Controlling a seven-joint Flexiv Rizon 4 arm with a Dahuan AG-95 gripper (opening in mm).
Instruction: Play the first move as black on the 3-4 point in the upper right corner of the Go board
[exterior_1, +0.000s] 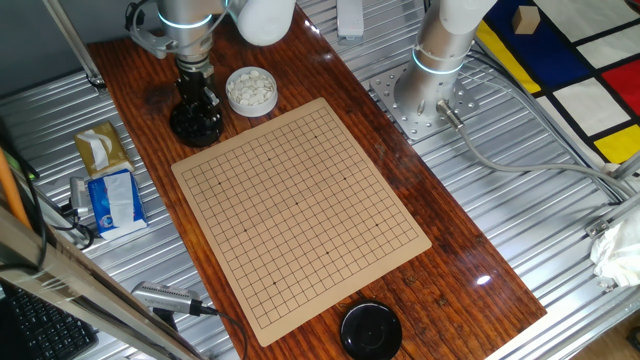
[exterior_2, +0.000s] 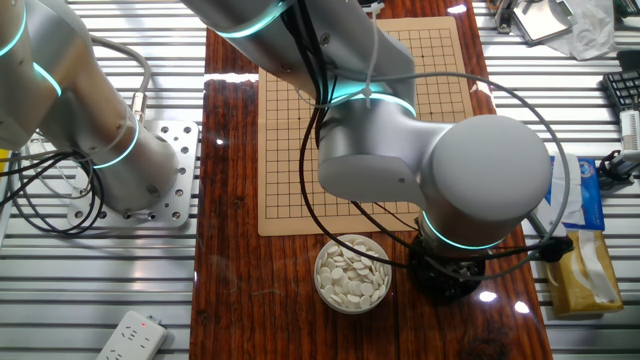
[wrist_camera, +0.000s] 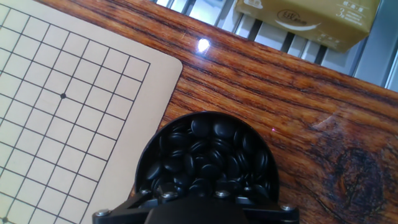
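The Go board (exterior_1: 300, 200) lies on the wooden table with no stones on its grid; it also shows in the other fixed view (exterior_2: 400, 70) and the hand view (wrist_camera: 62, 93). A black bowl (wrist_camera: 205, 158) full of glossy black stones stands just off the board's corner (exterior_1: 196, 125). My gripper (exterior_1: 196, 100) is lowered straight into this bowl. In the hand view its dark body fills the bottom edge, with the tips (wrist_camera: 195, 196) among the stones. I cannot tell whether a stone is held. In the other fixed view the arm hides most of the bowl (exterior_2: 445, 278).
A bowl of white stones (exterior_1: 250, 90) stands beside the black bowl (exterior_2: 352, 273). A black lid or bowl (exterior_1: 371, 330) sits at the board's opposite end. A tissue box (exterior_1: 100, 148) and a blue packet (exterior_1: 112, 200) lie off the table's edge.
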